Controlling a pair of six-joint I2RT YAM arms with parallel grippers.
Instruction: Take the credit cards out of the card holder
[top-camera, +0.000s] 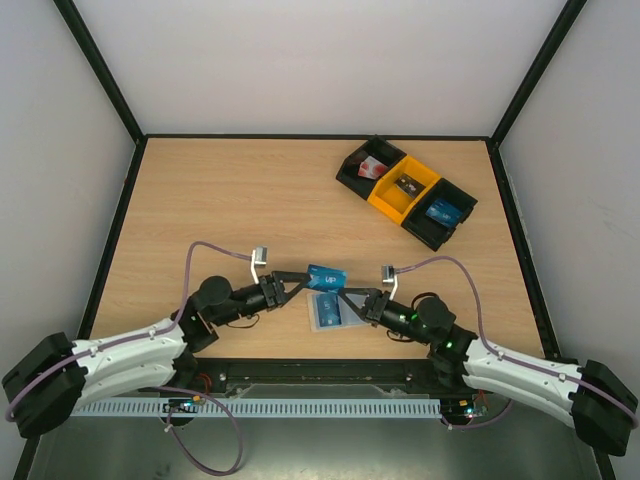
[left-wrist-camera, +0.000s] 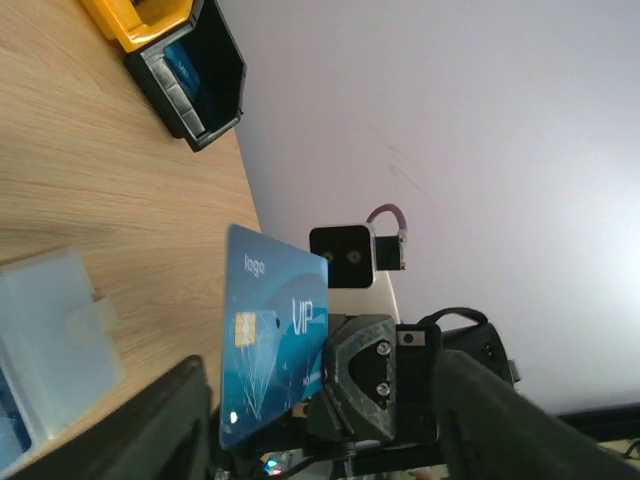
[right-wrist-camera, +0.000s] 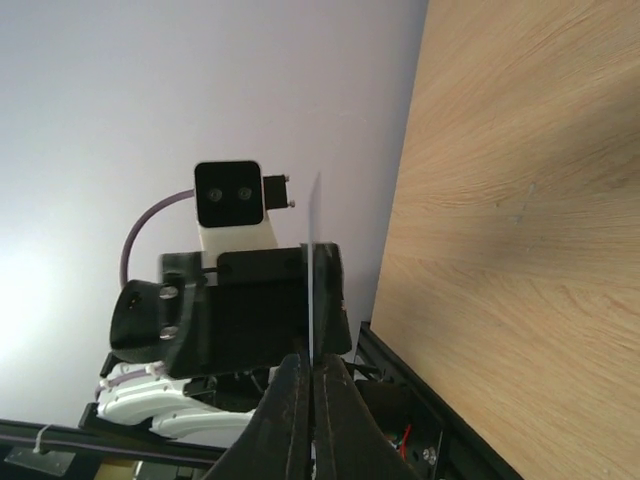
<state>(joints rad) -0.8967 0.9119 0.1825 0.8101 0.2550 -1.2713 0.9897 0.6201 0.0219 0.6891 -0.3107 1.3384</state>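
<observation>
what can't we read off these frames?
- Top view: the number of cards inside the card holder is too small to count.
- Left wrist view: the card holder is cut off by the left and bottom edges.
- Right wrist view: the credit card in the right gripper is edge-on, so its face is unreadable. The card holder is out of frame.
- Top view: the contents of the bins are too small to identify.

The thin bright-blue plastic card (left-wrist-camera: 275, 335) at the right tool (right-wrist-camera: 310, 375) is looking glossy and smooth. Just beside that tool, the translucent pale blue-grey plastic sleeve (left-wrist-camera: 50, 330) is appearing frosted; the light wood-grain bench (top-camera: 250, 200) is showing matt.
</observation>
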